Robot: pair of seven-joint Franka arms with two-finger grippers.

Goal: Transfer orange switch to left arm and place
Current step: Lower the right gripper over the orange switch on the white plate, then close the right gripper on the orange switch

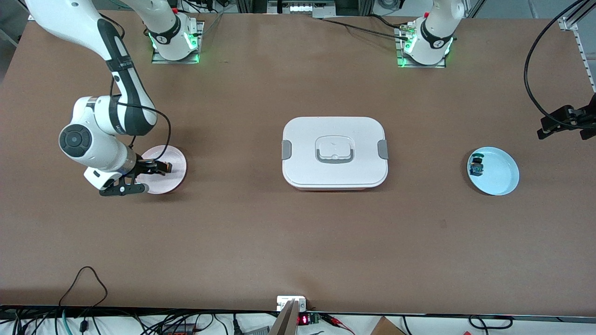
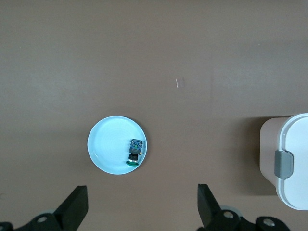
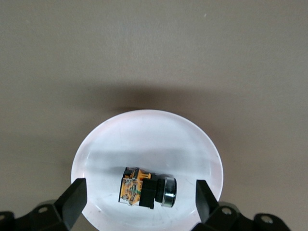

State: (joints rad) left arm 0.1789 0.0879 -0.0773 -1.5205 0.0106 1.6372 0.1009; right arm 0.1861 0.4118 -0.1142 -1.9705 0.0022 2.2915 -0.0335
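Note:
The orange switch (image 3: 144, 188), a small black block with an orange end and a round metal cap, lies on its side on a pink plate (image 3: 144, 139) at the right arm's end of the table. My right gripper (image 3: 140, 195) hangs low over that plate (image 1: 176, 159), open, one finger on each side of the switch and not touching it. In the front view the right gripper (image 1: 156, 178) hides the switch. The white box (image 1: 334, 151) with grey clips sits mid-table. My left gripper (image 2: 142, 202) is open and empty, high over the left arm's end of the table (image 1: 563, 132).
A light blue plate (image 1: 502, 176) at the left arm's end holds a small blue-and-teal component (image 1: 476, 165). The left wrist view shows that plate (image 2: 108, 149), the component (image 2: 134, 151) and one clipped end of the box (image 2: 288, 163). Cables run along the table's front edge.

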